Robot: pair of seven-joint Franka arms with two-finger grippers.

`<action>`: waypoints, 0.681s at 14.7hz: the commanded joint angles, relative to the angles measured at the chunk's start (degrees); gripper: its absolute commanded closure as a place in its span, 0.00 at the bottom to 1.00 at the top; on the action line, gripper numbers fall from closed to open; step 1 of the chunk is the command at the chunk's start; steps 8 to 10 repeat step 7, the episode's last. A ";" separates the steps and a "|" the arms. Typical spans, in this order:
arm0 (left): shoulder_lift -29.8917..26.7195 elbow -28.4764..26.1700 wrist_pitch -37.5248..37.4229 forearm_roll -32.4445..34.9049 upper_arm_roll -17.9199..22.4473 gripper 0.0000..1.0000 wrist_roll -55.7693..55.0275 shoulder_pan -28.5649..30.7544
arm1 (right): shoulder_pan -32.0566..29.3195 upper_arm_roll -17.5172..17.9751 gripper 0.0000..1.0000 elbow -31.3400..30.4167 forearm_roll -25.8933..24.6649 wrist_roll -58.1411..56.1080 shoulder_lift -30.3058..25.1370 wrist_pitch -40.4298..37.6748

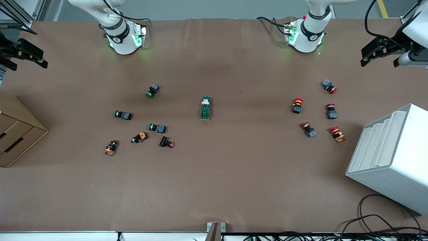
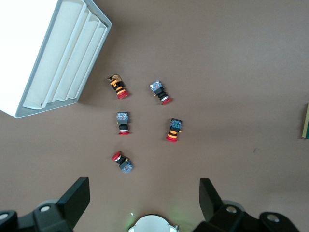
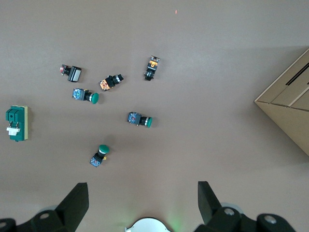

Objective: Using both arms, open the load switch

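The load switch [image 1: 205, 108], a dark green block with a white lever piece, lies flat at the middle of the brown table. It also shows in the right wrist view as the load switch [image 3: 16, 123], and only a sliver of it [image 2: 306, 121] reaches the left wrist view. My left gripper [image 1: 364, 57] hangs high over the left arm's end of the table, open and empty [image 2: 144, 193]. Over the right arm's end my right gripper [image 1: 42, 59] is also up, open with nothing between its fingers [image 3: 141, 195]. Both are well apart from the switch.
Several red-capped buttons [image 1: 314, 112] lie scattered toward the left arm's end, beside a white slotted rack [image 1: 391, 157]. Several green-capped and black buttons [image 1: 142, 124] lie toward the right arm's end, with a cardboard box [image 1: 16, 134] at that edge. Cables [image 1: 384, 224] trail at the near corner.
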 commanded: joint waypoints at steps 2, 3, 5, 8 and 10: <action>-0.77 -0.56 0.81 -1.39 0.14 0.00 -0.10 0.26 | -0.05 0.07 0.00 -1.51 -0.20 -0.70 -1.20 0.24; -0.68 -0.47 0.81 -2.09 0.14 0.00 -0.28 0.35 | -0.05 0.07 0.00 -1.51 -0.81 -0.70 -1.20 0.24; -0.60 -0.56 0.81 -2.80 0.14 0.00 -1.67 0.35 | 0.12 0.16 0.00 -1.51 -2.22 -0.70 -1.20 0.33; -0.42 -0.47 0.81 -2.71 0.14 0.00 -2.39 0.35 | 0.12 0.07 0.00 -1.51 -2.23 -0.35 -1.29 0.24; -0.42 -0.47 0.81 -2.71 0.14 0.00 -2.39 0.35 | 0.12 0.07 0.00 -1.51 -2.23 -0.35 -1.29 0.24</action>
